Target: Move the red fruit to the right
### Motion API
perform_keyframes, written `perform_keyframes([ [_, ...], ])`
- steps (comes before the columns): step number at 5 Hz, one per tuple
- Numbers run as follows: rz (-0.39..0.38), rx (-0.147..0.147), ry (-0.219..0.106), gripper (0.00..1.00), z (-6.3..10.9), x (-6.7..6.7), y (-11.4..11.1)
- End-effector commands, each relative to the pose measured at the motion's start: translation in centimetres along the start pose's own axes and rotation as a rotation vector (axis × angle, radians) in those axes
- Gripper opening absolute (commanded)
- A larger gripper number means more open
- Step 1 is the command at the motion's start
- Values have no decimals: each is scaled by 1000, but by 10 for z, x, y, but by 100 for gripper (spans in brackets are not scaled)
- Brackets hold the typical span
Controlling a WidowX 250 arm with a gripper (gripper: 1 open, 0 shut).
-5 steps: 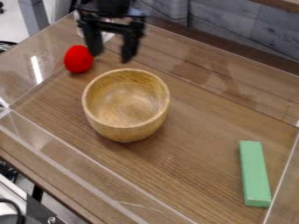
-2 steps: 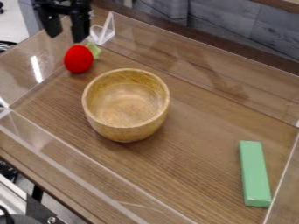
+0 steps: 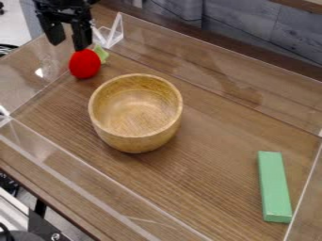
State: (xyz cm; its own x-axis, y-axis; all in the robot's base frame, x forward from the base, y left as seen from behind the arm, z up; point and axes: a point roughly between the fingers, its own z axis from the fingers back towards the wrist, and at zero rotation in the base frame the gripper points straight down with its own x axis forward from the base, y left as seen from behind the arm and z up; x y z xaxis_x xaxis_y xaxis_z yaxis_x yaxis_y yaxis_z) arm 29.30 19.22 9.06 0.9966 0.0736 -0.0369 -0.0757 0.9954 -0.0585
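Observation:
The red fruit [image 3: 85, 63] is a small bright red ball with a pale green leaf at its upper right end, lying on the wooden table near the back left. My black gripper [image 3: 67, 37] hangs pointing down just above and behind the fruit, slightly to its left. Its two fingers stand apart with nothing between them, and one fingertip [image 3: 79, 41] reaches down close to the fruit's top. Whether it touches the fruit cannot be told.
A wooden bowl [image 3: 136, 112] stands in the middle, right of and nearer than the fruit. A flat green block [image 3: 273, 184] lies at the front right. Clear plastic walls [image 3: 38, 83] ring the table surface.
The gripper has moved left from above the bowl's back edge to over the fruit and sunk a little. It stayed open. The fruit, bowl and block have not moved.

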Motion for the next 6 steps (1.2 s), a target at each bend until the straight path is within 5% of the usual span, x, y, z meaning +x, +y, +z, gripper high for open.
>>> perform_keyframes([
  [1, -3, 28, -70, 100, 15, 18, 9],
  [3, 5, 22, -88, 100, 12, 32, 19],
  [5, -61, 25, -102, 100, -3, 14, 19],
  [6, -75, 30, -138, 100, 6, 26, 14],
])
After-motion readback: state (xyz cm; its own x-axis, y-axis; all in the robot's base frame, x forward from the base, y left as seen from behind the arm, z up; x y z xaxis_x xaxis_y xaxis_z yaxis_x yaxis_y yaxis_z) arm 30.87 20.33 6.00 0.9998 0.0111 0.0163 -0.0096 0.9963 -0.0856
